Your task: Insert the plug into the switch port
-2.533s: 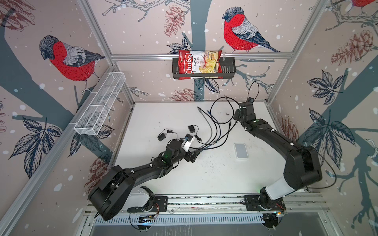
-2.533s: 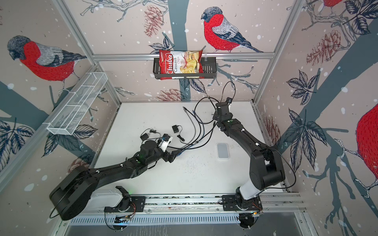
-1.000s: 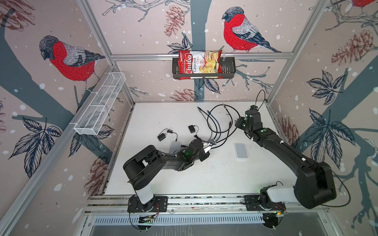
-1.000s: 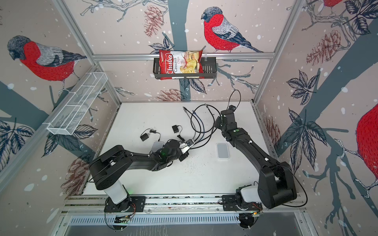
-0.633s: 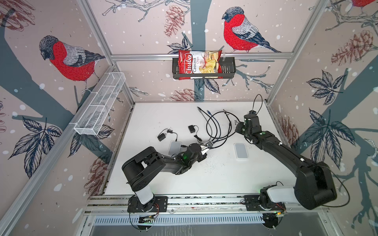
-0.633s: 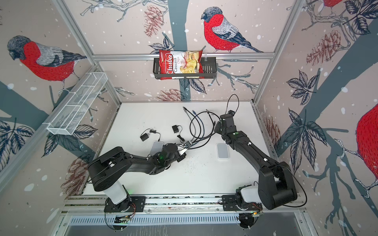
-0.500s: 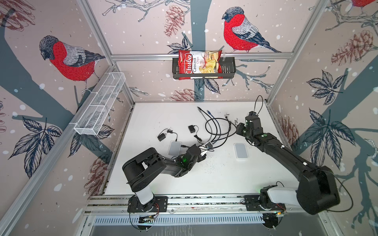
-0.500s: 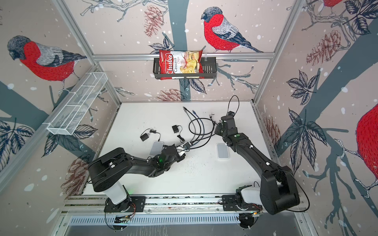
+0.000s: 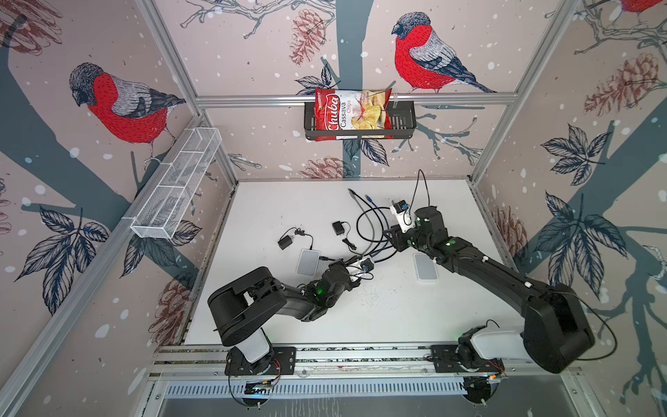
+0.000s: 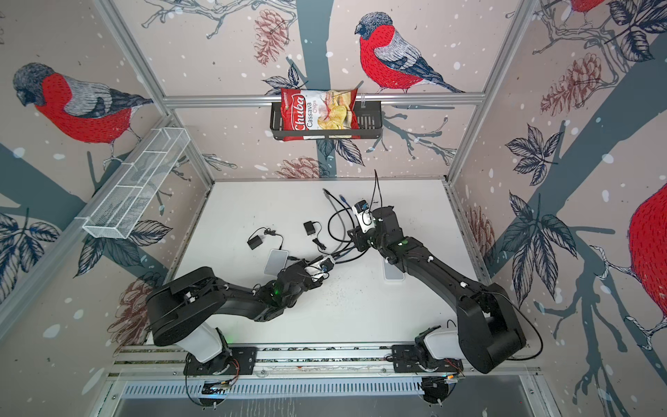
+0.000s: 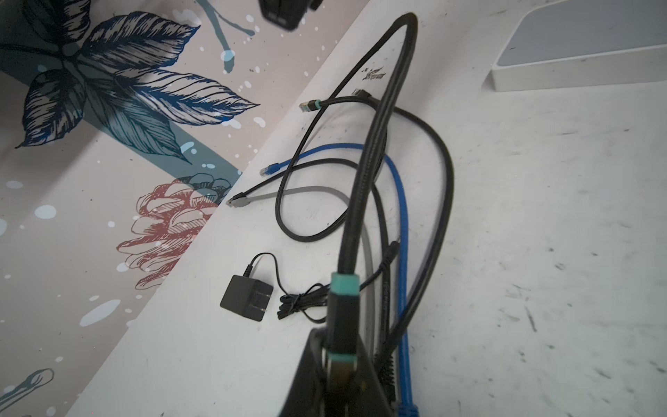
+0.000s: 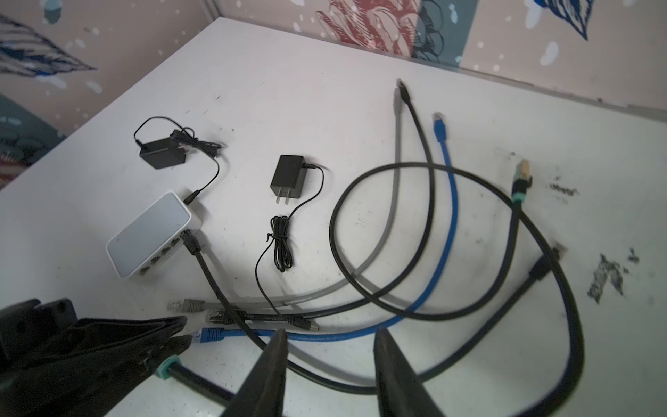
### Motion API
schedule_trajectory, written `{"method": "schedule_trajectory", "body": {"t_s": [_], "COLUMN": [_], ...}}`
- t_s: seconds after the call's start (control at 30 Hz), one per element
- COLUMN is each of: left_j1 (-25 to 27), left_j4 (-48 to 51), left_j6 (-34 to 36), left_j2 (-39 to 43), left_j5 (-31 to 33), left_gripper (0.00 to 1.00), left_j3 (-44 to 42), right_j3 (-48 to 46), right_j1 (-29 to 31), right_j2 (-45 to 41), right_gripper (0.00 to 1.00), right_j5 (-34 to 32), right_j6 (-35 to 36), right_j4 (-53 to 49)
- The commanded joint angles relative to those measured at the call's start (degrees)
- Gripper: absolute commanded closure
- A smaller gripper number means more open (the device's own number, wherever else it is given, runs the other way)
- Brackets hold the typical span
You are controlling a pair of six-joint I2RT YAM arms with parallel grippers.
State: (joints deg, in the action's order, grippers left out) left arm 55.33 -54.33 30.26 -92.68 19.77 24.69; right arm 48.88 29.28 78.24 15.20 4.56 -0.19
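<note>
My left gripper is shut on a black plug with teal bands, low over the table. Its braided black cable arches away from the fingers. The white switch lies just left of that gripper, its row of ports facing it, with one black cable plugged in. My right gripper stands open above the crossing cables with nothing between its fingers.
A second white switch lies under the right forearm. Blue, grey and black cables loop across the middle. Two black power adapters sit behind the switch. The braided cable's other plug lies loose.
The right gripper has opened, let go of the cable, and moved left and nearer over the cable pile. The left gripper has closed on the plug, shifting a little and turning.
</note>
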Motion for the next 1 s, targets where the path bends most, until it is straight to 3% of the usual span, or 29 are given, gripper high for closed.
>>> {"method": "schedule_trajectory", "body": {"t_s": [0.0, 0.2, 0.37, 0.67, 0.97], "left_j1": [0.0, 0.0, 0.0, -0.1, -0.1], "left_j4": [-4.6, -4.1, -4.5, -8.0, -8.3], "left_j6": [2.3, 4.7, 5.1, 6.3, 6.4], "left_j2": [1.7, 2.6, 2.5, 2.7, 3.7], "left_j5": [-5.2, -5.8, -5.3, -3.9, -3.9], "left_gripper": [0.99, 0.99, 0.99, 0.99, 0.98], "left_j3": [-1.9, -3.3, -3.6, -5.2, -5.8], "right_j3": [-0.2, -1.0, -0.1, -1.5, 0.3], "right_j1": [-0.1, -0.6, -0.8, -0.4, 0.7], "right_j2": [1.1, 1.3, 1.3, 4.7, 8.7], "right_gripper": [0.59, 0.59, 0.59, 0.6, 0.67], "right_j5": [8.7, 17.3, 27.4, 34.2, 32.0], "right_j6": [13.5, 31.8, 40.2, 43.3, 41.9], "right_j4": [3.6, -0.1, -7.9, -11.9, -10.2]}}
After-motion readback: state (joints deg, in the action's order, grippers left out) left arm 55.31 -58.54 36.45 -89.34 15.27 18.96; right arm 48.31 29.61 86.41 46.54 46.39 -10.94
